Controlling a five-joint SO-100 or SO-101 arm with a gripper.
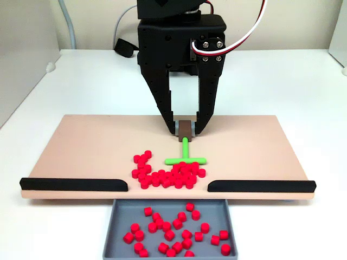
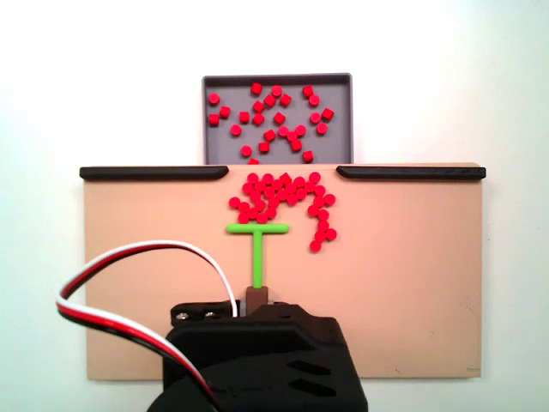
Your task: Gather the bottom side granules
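- The gripper (image 1: 186,130) is clamped on the brown handle block (image 1: 186,130) of the green T-shaped pusher (image 1: 185,157), with one finger on each side of the block. That hold keeps the stem in line with the arm and the crossbar square to the direction of push.
- In a fixed view from the front, the crossbar lies flat on the tan board (image 1: 81,146), touching the far edge of the red granules (image 1: 168,174), so a push towards the near edge would carry the pile along.
- The granules on the board sit in a loose heap in front of the gap between the two black rails (image 1: 73,184), with a few trailing off to the left in that view. The rails look placed to stop pellets spilling over the edge anywhere but the gap.
- Below the gap the grey tray (image 1: 114,227) already holds many granules (image 2: 270,120), so I judge the work partly done.
- In a fixed view from behind the arm, the trailing pellets (image 2: 322,227) lie right of the crossbar, beyond its reach; they probably need a separate sideways sweep.
- The red, white and black cable (image 2: 111,275) loops clear of the board's working area.
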